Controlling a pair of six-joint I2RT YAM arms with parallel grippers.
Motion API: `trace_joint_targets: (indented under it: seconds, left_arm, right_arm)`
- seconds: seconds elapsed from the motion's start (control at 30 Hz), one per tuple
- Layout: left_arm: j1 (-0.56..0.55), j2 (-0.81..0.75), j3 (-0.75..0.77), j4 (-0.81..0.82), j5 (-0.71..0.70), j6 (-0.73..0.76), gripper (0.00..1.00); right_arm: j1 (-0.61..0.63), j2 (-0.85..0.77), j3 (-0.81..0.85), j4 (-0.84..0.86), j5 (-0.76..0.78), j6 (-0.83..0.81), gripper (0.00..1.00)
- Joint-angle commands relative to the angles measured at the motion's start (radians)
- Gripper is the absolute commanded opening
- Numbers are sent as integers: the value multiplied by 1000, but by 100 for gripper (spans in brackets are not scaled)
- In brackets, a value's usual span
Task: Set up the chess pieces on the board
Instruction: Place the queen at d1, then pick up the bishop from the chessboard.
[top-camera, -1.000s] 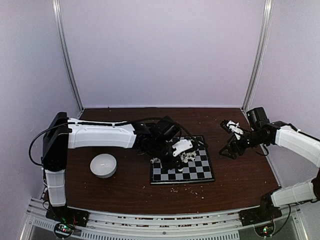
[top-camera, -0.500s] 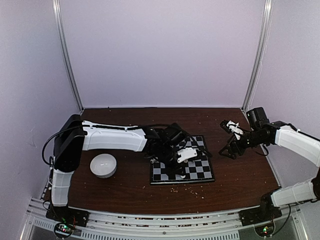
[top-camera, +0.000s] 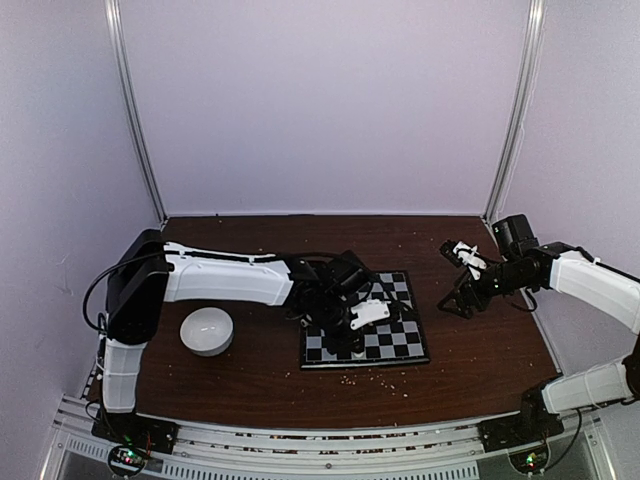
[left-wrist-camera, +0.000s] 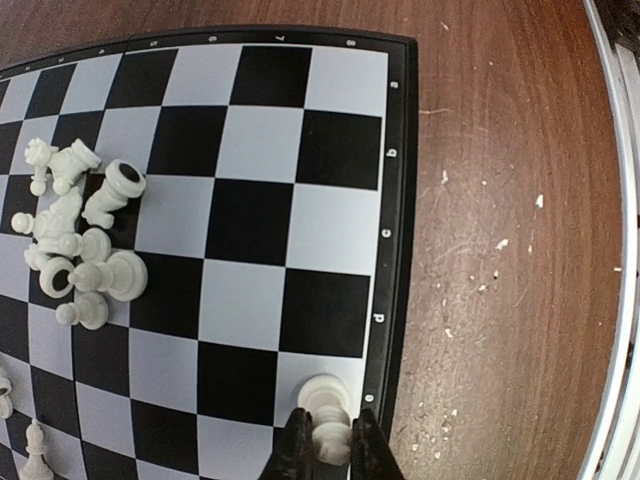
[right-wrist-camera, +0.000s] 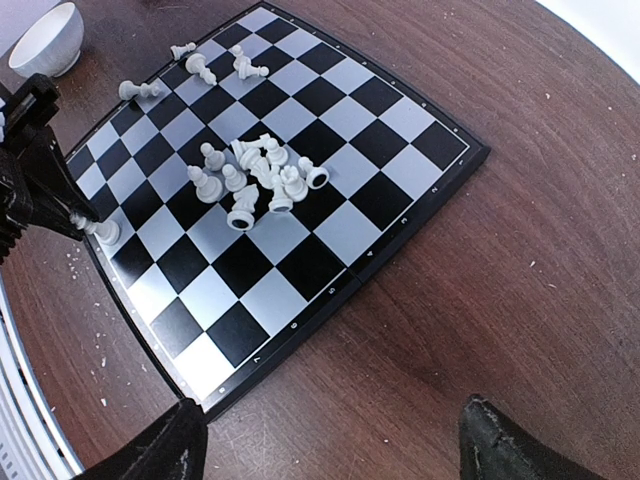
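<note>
The left hand (top-camera: 350, 328) has slid from the middle of the board (top-camera: 405, 345) to its near edge. The right hand (top-camera: 458, 278) stays spread, off to the board's right. Both wrist views show the fingers pinching one chess piece (left-wrist-camera: 325, 405), upright on a rim square. The other chess pieces (right-wrist-camera: 262, 180) lie heaped mid-board, pointing all ways.

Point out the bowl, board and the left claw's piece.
bowl (right-wrist-camera: 42, 62): right wrist view, outer wall.
board (left-wrist-camera: 258, 148): left wrist view, bare pale square.
held piece (left-wrist-camera: 325, 400): left wrist view, rounded top.
</note>
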Motion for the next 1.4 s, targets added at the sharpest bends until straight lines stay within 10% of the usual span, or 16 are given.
trace_joint_targets:
  seconds: [0.0,0.93,1.37]
  left_arm:
    - [-7,-18,-19,12,-44,-30,4]
    - [19,-302,-41,-5,-227,-68,46]
    - [297,-296,-263,313,-147,-653,47]
  right_arm:
    - [-2,4,-1,-1,13,-19,87]
    - [5,4,60,-78,-50,-39,85]
    - [259,257,403,-171,179,-26,72]
